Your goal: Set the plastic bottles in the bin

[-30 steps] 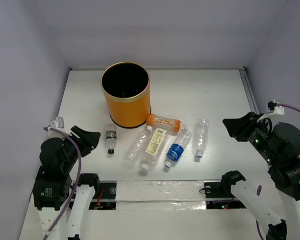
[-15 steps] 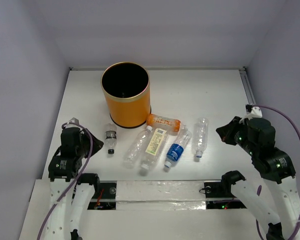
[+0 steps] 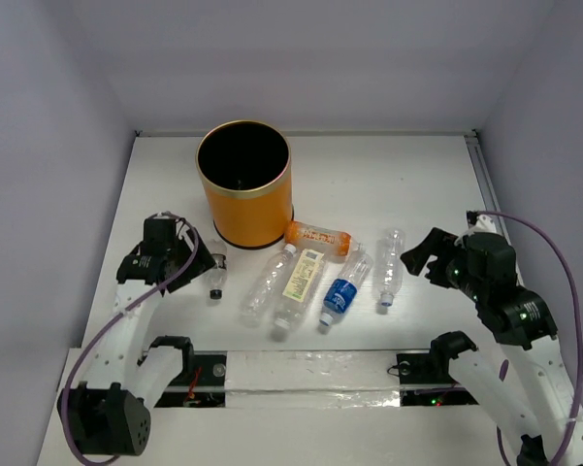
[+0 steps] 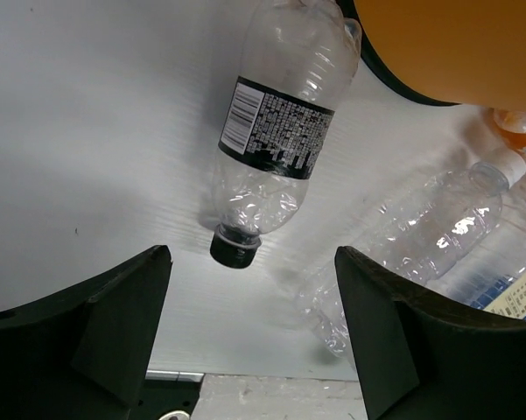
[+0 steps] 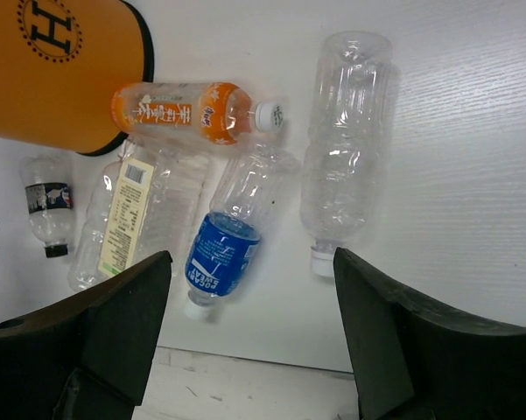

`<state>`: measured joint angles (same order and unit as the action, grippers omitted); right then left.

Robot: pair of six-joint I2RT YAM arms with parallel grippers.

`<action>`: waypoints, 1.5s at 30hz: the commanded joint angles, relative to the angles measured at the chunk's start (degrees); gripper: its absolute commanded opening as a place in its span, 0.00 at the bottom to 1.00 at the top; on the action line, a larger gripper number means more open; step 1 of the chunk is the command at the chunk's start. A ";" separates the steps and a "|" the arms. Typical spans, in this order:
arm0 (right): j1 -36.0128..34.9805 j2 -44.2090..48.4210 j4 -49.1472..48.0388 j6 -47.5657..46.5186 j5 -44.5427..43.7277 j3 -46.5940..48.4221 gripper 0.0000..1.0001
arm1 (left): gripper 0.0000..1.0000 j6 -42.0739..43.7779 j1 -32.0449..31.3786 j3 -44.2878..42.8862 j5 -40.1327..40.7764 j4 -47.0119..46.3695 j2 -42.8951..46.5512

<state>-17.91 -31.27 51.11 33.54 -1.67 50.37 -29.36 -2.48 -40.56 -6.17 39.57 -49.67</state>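
Note:
The orange bin (image 3: pixel 252 209) stands upright at the back left, its wall also seen in the left wrist view (image 4: pixel 455 44). In front of it lie several plastic bottles: an orange one (image 3: pixel 318 238), a dark-labelled one (image 3: pixel 214 269), a clear one (image 3: pixel 265 288), a pale-yellow-labelled one (image 3: pixel 299 282), a blue-labelled one (image 3: pixel 341 291) and a clear one (image 3: pixel 391 264) on the right. My left gripper (image 3: pixel 196 254) hangs open just left of the dark-labelled bottle (image 4: pixel 276 131), whose cap points between its jaws (image 4: pixel 252 255). My right gripper (image 3: pixel 419 260) is open above the blue-labelled bottle (image 5: pixel 223 254) and the clear bottle (image 5: pixel 346 166), holding nothing.
White walls close in the table on the left, back and right. A metal rail (image 3: pixel 485 175) runs along the right edge. A shiny taped strip (image 3: pixel 310 374) crosses the near edge between the arm bases. The bottles lie close together, some touching.
Both arms have come down from a raised pose and reached inward toward the bottles. Both grippers now stand wide open. The bottles and bin have not moved.

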 commanded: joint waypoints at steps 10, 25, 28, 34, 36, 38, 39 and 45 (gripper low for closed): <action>-0.02 -3.71 -13.32 2.94 0.45 -4.93 0.84 | 0.74 -0.08 -8.67 -4.00 5.46 -10.57 -16.41; 2.00 -16.10 -18.58 5.13 -3.25 -9.94 0.94 | 0.76 -0.26 -9.74 -1.64 9.08 -17.51 -27.67; 5.25 -20.31 -20.70 3.56 -0.98 -10.73 0.98 | 0.67 0.18 -9.74 -1.10 9.16 -18.48 -28.64; 7.80 -33.32 -25.09 -0.04 1.14 -9.16 1.00 | 0.35 0.10 -9.74 -1.46 7.76 -17.87 -25.40; 7.80 -38.22 -25.80 -1.02 3.16 -7.84 1.00 | 0.32 -0.43 -10.35 -1.28 6.88 -17.08 -23.12; 7.80 -41.58 -25.62 -2.15 3.43 -5.11 1.00 | 0.31 -1.04 -10.35 -1.37 4.70 -15.59 -19.25; 7.80 -43.16 -25.54 -2.42 3.17 -4.41 1.00 | 0.29 -1.22 -10.35 -1.63 4.07 -14.71 -17.93; 8.33 -52.57 -25.45 -3.74 2.29 0.60 1.00 | 0.27 -2.27 -11.49 -6.90 -2.17 -7.25 -5.45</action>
<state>-10.09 -81.93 28.10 31.66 0.47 47.13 -30.57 -13.47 -43.20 -4.01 27.53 -60.03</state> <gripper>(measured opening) 0.995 0.487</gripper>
